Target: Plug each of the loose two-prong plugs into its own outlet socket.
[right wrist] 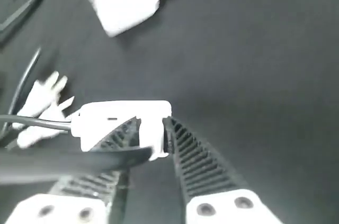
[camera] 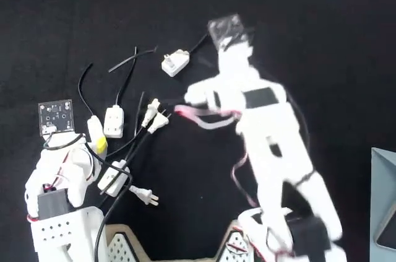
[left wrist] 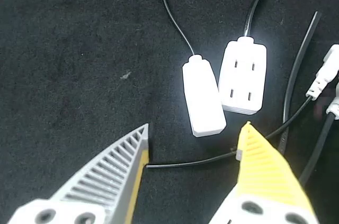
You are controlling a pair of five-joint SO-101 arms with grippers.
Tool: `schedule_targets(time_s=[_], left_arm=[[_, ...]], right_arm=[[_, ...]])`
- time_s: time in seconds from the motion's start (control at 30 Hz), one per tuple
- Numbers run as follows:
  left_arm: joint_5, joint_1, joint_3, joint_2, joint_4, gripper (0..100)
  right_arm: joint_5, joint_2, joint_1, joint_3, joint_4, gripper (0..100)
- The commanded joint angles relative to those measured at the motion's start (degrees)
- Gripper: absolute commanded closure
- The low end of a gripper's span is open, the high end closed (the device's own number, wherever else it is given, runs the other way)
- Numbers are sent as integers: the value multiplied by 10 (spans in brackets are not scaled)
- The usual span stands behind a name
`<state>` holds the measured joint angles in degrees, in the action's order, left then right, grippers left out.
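We cannot make out the face of the white corded block (right wrist: 119, 114): the right gripper (right wrist: 151, 124), clamped on it, covers part of it. Near the block lie 2 loose plugs (right wrist: 39, 107), blurred; beyond it, a white adapter (right wrist: 124, 4). Well apart from the block, the left gripper (left wrist: 196, 128) gapes short of a slotted outlet socket (left wrist: 243, 78). The block's long axis runs across the fingers, cord end toward the plugs.

Black table (camera: 322, 57) — bearing outlet sockets (camera: 114, 121) and loose plugs (camera: 145, 196)
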<state>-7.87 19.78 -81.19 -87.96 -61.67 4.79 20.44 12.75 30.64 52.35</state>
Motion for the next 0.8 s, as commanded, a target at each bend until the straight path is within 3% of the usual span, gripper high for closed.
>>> schedule_targets(time_s=[0.0,0.37,0.43,0.6,0.67,0.77], left_arm=[[4,3,0,-5,0,730],[3,0,-6,-5,1,730],[3,0,-6,-5,1,730],[3,0,-7,-5,1,729],[3,0,-7,-5,1,729],[3,0,-7,-5,1,729]], right_arm=[[4,-116,-39,-161,1,986],[-1,-376,-40,-393,4,981],[-1,-400,-39,-413,23,932],[-2,-397,-25,-440,91,673],[-1,-386,-14,-449,116,655],[1,-366,-1,-454,143,708]])
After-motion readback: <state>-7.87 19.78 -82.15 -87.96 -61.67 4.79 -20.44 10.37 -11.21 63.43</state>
